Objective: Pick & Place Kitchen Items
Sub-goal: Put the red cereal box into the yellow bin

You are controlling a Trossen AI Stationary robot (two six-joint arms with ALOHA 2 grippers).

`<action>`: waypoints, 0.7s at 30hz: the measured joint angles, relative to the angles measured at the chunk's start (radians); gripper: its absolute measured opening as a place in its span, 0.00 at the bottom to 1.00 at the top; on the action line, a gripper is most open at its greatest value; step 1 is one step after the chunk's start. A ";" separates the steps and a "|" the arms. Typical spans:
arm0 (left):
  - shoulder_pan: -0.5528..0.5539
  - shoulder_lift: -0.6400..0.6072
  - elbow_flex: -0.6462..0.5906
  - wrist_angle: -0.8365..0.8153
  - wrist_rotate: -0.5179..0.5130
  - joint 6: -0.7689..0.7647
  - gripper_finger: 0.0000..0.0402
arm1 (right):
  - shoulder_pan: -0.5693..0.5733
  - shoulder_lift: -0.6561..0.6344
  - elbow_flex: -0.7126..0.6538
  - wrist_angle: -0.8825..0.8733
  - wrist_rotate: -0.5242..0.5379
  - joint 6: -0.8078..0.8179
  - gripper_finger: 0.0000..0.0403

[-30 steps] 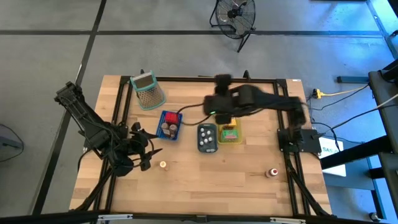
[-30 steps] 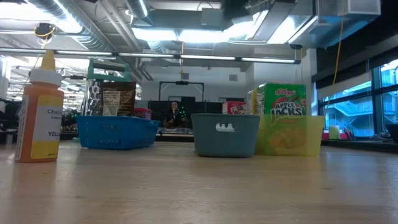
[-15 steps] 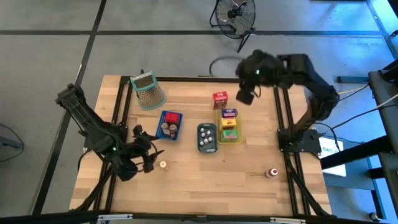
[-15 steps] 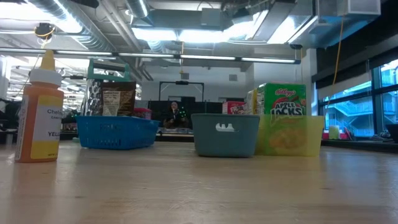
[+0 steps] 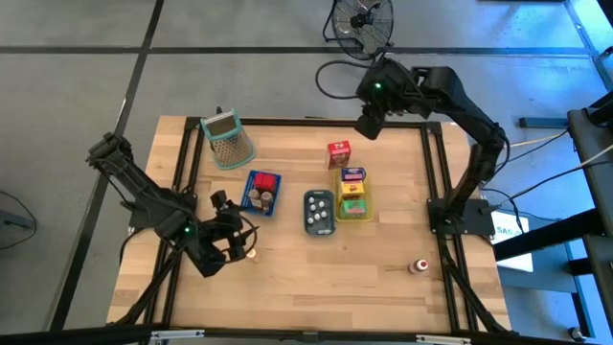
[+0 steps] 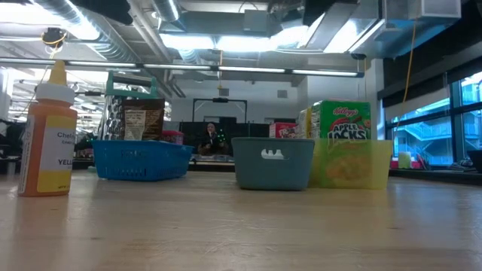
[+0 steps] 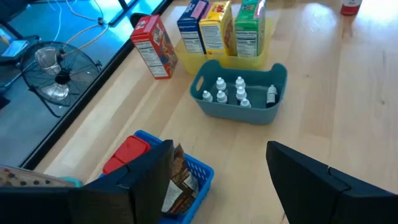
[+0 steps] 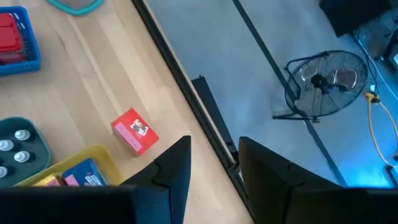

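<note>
Over the front-left part of the worktop [image 5: 316,278], your left claw [image 5: 228,240] hovers with its fingers [image 7: 311,180] spread apart and nothing between them. A small orange yellow-capped bottle [image 5: 251,255] stands just beside it on the wood; you see the same bottle large in the low view.

At the far edge, your right claw [image 5: 366,126] hangs above the frame rail, clear of the items. Its fingers [image 8: 174,163] stand parted with a gap and hold nothing.

A red carton [image 5: 338,153] stands alone on the wood, just beyond the yellow tray [image 5: 369,213]. That tray holds a blue-purple carton [image 5: 352,176], a yellow carton [image 5: 353,190] and a green carton [image 5: 353,205] in a row. Touching its side is the grey-blue tray [image 5: 308,226] with several tiny white bottles [image 7: 230,90] standing inside. Further left, the blue tray [image 5: 274,179] carries a red piece [image 7: 124,155] and a brown packet [image 7: 177,183].

A green-rimmed grater [image 5: 228,139] stands near the far-left corner. A small red-capped bottle [image 5: 419,265] stands well apart, near the front-right edge.
</note>
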 joint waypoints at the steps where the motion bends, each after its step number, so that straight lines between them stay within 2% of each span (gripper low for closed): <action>1: 0.005 0.000 0.000 0.001 0.000 0.002 0.63 | 0.000 0.003 0.000 0.008 0.000 -0.009 0.34; 8: 0.077 -0.009 0.000 0.031 -0.022 0.173 0.63 | 0.009 0.012 0.000 0.142 -0.001 -0.070 0.34; 11: 0.134 -0.026 0.000 0.074 -0.013 0.244 0.63 | 0.010 0.012 0.000 0.200 -0.041 -0.070 0.34; 13: 0.177 -0.046 0.000 0.098 0.026 0.299 0.63 | 0.010 0.012 0.000 0.224 -0.093 -0.058 0.34; 16: 0.241 -0.080 0.000 0.130 0.111 0.370 0.63 | 0.010 0.012 0.001 0.236 -0.167 -0.143 0.34; 21: 0.330 -0.133 0.000 0.157 0.181 0.433 0.63 | 0.009 0.012 0.001 0.221 -0.185 -0.223 0.35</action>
